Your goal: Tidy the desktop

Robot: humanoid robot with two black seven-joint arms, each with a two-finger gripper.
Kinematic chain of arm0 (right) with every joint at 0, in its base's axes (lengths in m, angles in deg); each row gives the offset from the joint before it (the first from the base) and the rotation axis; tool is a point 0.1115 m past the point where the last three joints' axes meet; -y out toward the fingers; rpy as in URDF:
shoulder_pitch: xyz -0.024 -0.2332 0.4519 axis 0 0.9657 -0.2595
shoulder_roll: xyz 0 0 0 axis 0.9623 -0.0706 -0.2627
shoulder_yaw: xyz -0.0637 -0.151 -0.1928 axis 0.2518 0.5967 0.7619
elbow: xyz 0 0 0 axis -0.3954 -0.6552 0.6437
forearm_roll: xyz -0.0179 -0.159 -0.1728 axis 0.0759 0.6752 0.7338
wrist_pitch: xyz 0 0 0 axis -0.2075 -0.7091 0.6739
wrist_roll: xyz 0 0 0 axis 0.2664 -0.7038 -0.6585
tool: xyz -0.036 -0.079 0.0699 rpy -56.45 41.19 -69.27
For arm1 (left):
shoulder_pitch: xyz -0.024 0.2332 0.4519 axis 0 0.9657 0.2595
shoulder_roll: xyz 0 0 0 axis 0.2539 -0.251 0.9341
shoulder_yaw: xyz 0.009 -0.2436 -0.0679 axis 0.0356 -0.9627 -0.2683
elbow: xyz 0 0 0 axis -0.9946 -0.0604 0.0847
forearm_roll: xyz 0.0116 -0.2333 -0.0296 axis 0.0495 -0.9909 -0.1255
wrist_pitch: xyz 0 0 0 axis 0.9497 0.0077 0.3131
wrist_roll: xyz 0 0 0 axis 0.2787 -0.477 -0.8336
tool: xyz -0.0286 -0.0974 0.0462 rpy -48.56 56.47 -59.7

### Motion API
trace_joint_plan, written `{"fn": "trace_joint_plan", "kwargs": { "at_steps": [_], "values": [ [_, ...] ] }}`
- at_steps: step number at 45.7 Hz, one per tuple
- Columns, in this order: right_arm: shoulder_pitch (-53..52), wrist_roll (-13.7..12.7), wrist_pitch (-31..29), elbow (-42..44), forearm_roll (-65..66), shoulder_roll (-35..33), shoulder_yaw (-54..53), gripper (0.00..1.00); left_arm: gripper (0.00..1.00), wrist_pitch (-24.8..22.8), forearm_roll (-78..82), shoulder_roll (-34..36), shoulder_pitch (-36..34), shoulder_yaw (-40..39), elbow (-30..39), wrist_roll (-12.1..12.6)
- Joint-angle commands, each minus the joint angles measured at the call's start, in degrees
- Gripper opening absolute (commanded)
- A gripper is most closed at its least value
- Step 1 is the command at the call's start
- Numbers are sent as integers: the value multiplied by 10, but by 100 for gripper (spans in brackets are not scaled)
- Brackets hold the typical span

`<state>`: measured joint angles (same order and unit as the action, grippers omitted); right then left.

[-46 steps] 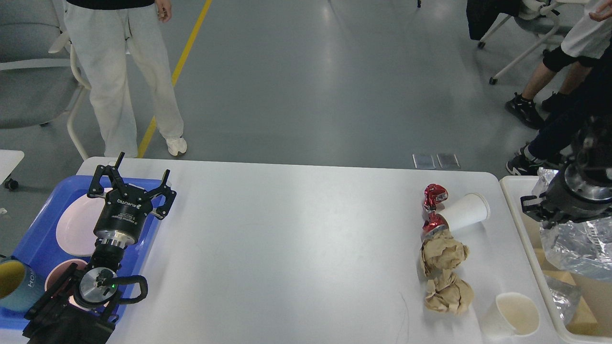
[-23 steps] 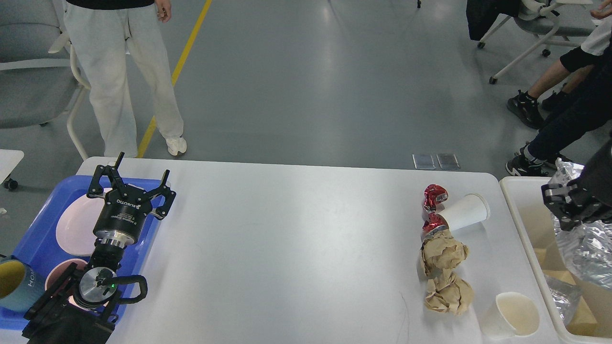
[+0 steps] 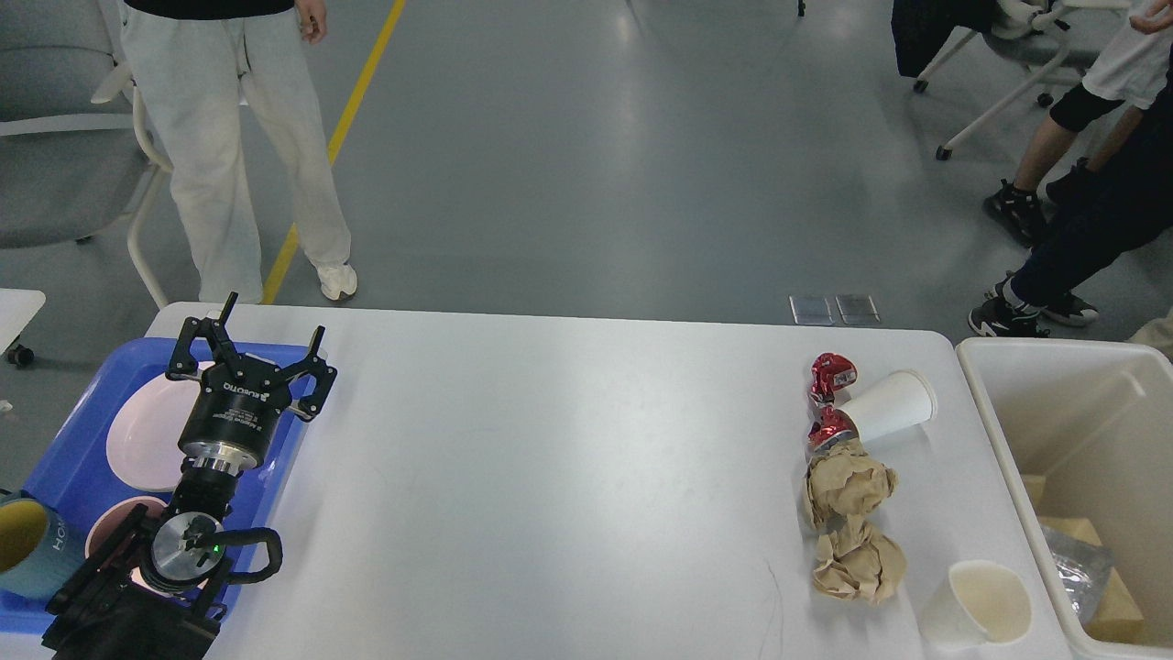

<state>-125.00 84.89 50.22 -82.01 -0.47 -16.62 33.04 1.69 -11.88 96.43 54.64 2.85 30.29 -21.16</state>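
The left gripper (image 3: pixel 259 341) hangs over the blue tray (image 3: pixel 69 440) at the table's left end, jaws spread wide, nothing between them. The right gripper is out of sight. The white desktop (image 3: pixel 550 477) fills the middle of the view. Near its right edge a tipped paper cup (image 3: pixel 887 407) lies touching red wrappers (image 3: pixel 829 403), two crumpled brown paper balls (image 3: pixel 852 522) below them, and an upright cup (image 3: pixel 985 605) beside the cream bin (image 3: pixel 1008 440).

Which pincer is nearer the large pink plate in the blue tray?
Left. The left pincer hovers open over the large pink plate's far right edge, above the blue plastic tray. The right pincer is out of view.
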Motion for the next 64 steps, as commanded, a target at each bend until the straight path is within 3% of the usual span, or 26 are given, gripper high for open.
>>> {"fn": "trace_joint_plan", "kwargs": {
  "at_steps": [1,9,25,35,59,60,61,62,64],
  "values": [
    [182,-2,10,137,-1,-26,-114,0,97,0,0,0,0,0,1,0],
    [438,-4,46,326,-1,-24,-294,0,97,0,0,0,0,0,1,0],
    [722,-5,113,617,-9,120,-475,0,97,0,0,0,0,0,0,0],
    [746,-5,159,632,-8,159,-485,0,97,0,0,0,0,0,1,0],
    [758,-5,172,632,-8,174,-485,0,97,0,0,0,0,0,0,0],
    [758,-5,177,632,-8,173,-485,13,97,0,0,0,0,0,0,0],
    [758,-5,187,632,-8,172,-485,39,97,0,0,0,0,0,1,0],
    [758,-5,200,632,-9,172,-485,56,97,0,0,0,0,0,0,0],
    [758,-5,232,631,-8,174,-486,76,97,0,0,0,0,0,0,0]
  ]
}}
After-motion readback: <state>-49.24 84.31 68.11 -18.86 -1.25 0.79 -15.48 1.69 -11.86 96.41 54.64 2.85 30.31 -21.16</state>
